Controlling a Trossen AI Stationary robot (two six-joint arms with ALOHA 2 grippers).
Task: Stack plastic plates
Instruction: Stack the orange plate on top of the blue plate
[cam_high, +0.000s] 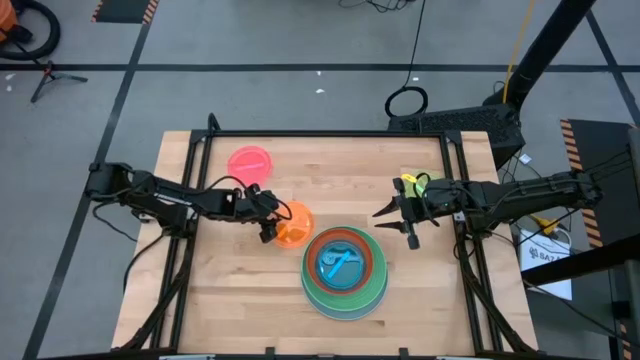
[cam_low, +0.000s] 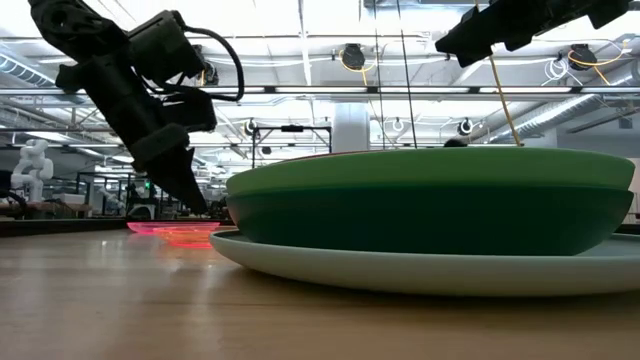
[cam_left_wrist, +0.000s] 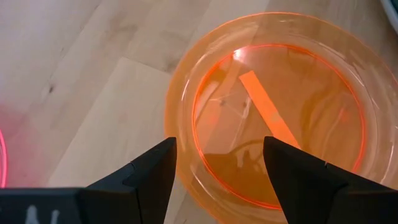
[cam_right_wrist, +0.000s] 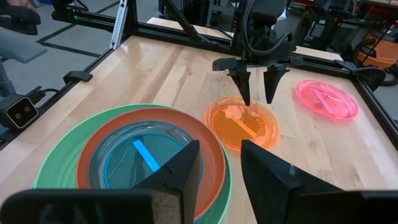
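Observation:
A small translucent orange plate (cam_high: 295, 226) lies flat on the wooden table, left of a stack of plastic plates (cam_high: 344, 270). The stack has green plates below, a red-orange plate (cam_right_wrist: 211, 155) and a blue-tinted clear one (cam_right_wrist: 140, 158) on top. A translucent pink plate (cam_high: 249, 162) lies at the far left. My left gripper (cam_left_wrist: 217, 165) is open and tipped down. Its fingers stand just over the orange plate's left rim (cam_left_wrist: 186, 180), one on each side. My right gripper (cam_high: 398, 218) hangs open in the air, right of the stack.
Black frame rails (cam_high: 320, 135) run along the table's far edge and sides. Bare wood (cam_high: 230, 300) lies at the near left. In the low view the stack (cam_low: 430, 215) fills the right side, and the orange and pink plates (cam_low: 180, 233) show behind it.

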